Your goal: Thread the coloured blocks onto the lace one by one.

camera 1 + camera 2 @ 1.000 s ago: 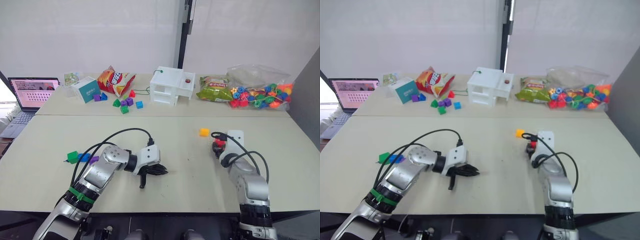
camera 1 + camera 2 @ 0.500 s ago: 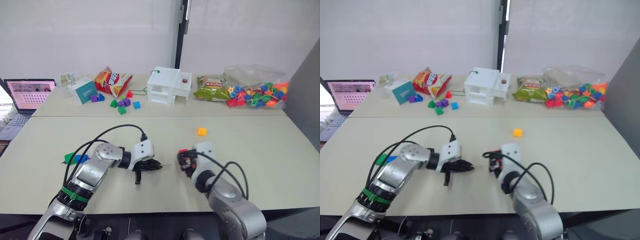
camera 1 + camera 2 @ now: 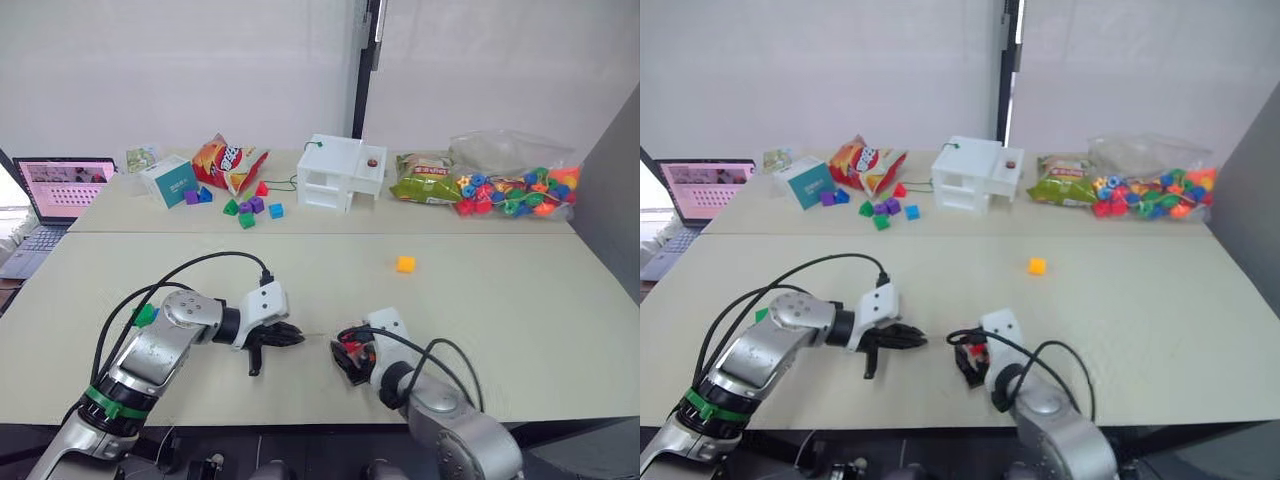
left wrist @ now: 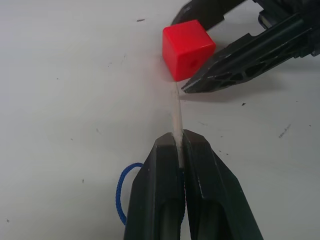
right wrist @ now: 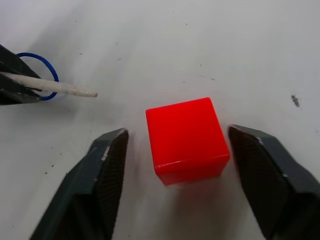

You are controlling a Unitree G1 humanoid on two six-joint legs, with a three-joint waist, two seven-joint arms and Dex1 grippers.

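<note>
Red block [image 5: 186,139] sits on the surface [image 3: 480,300], btwn the two fingers of the right tool [image 5: 186,170], which is wide open; fingers stand either side of the block w/ gaps, not touching it. Left tool [image 4: 179,145] is pinched tight on the lace [image 4: 176,117]: the stiff pale tip sticks out ahead of the fingertips, and a loop of dark-blue string shows behind them. Tip points at the red block and ends just short of it; the hole in the block's near face looks slightly off the tip's line.

Other blocks rel. to the red block: yellow block [image 3: 405,264] beyond it, well apart; green block [image 3: 146,315] far to the robot's left, past the left arm.

Step in hand, as I judge it: getting the tip into the red block's hole. To do it well:
- close the right tool on the block first so it can't slide or spin when the tip pushes
- line the hole axis up w/ the tip, small sideways correction likely needed
- feed slow and straight; the tip is thin and may bend or skid off the face
- keep the grip near the tip end for stiffness.
</note>
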